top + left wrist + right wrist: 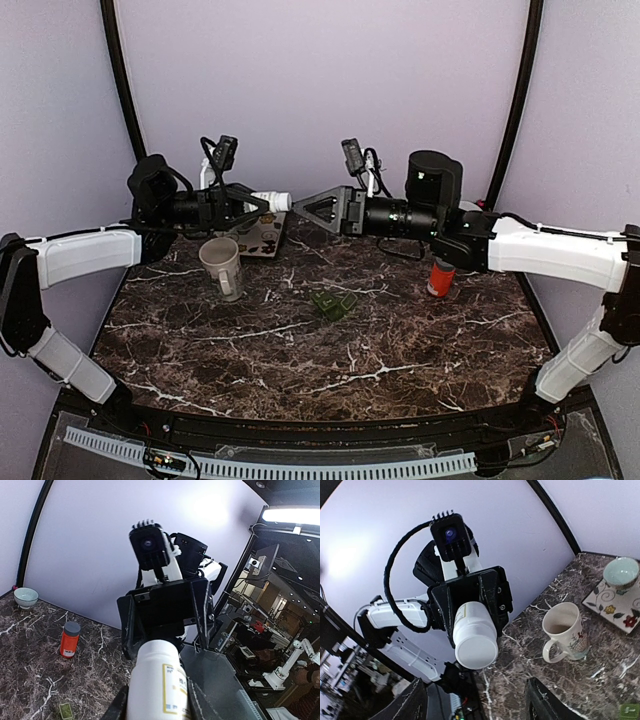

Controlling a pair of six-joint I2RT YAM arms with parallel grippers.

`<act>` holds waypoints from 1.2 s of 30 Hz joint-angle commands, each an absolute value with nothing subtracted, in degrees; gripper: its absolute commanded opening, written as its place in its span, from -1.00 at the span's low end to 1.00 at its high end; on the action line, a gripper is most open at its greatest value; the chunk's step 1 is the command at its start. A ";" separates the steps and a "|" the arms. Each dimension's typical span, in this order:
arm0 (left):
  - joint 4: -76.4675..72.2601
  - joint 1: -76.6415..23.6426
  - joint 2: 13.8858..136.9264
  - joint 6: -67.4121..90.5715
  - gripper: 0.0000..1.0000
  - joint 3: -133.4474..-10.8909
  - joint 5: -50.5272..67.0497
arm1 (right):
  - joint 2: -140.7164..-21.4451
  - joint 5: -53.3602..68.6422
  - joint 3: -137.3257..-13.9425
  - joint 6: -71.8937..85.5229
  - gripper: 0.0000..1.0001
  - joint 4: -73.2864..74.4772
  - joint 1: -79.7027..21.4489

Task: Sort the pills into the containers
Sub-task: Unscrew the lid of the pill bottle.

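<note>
My left gripper (245, 203) is shut on a white pill bottle (270, 201), held level above the table with its cap pointing right. The bottle (157, 680) fills the bottom of the left wrist view between the fingers. My right gripper (308, 208) faces it, open, with its fingertips just short of the cap. In the right wrist view the cap end of the bottle (475, 637) is centred ahead of the right gripper (480, 702), not touching its fingers. A cream mug (222, 265) stands below the bottle. Pills themselves are out of view.
An orange bottle (440, 277) with a grey cap stands at the right under the right arm. A small green packet (333, 304) lies mid-table. A floral plate (615, 605) with a small bowl (621, 572) on it sits behind the mug (565, 630).
</note>
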State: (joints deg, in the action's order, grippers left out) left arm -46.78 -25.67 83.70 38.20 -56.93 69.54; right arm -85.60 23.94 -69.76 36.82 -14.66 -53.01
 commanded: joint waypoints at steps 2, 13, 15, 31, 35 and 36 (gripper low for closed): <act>-51.11 -25.83 82.53 36.03 -1.00 -55.11 68.58 | -86.04 28.47 -66.50 61.74 0.26 -30.04 -51.69; -50.59 -25.81 80.96 32.70 -1.00 -53.47 66.35 | -90.79 30.94 -71.77 69.01 0.17 -26.59 -50.81; -50.30 -25.82 80.86 32.46 -1.00 -53.47 66.47 | -91.58 31.31 -72.50 69.40 0.17 -26.06 -50.80; -49.29 -25.82 81.06 31.56 -1.00 -53.39 67.10 | -95.95 33.37 -77.26 69.30 -0.02 -23.11 -50.45; -48.89 -25.82 81.04 31.28 -1.00 -53.40 67.07 | -96.49 33.78 -78.48 68.77 -0.13 -22.07 -50.45; -48.80 -25.82 81.04 31.29 -1.00 -53.51 67.03 | -96.62 33.83 -78.79 68.38 -0.19 -21.63 -50.45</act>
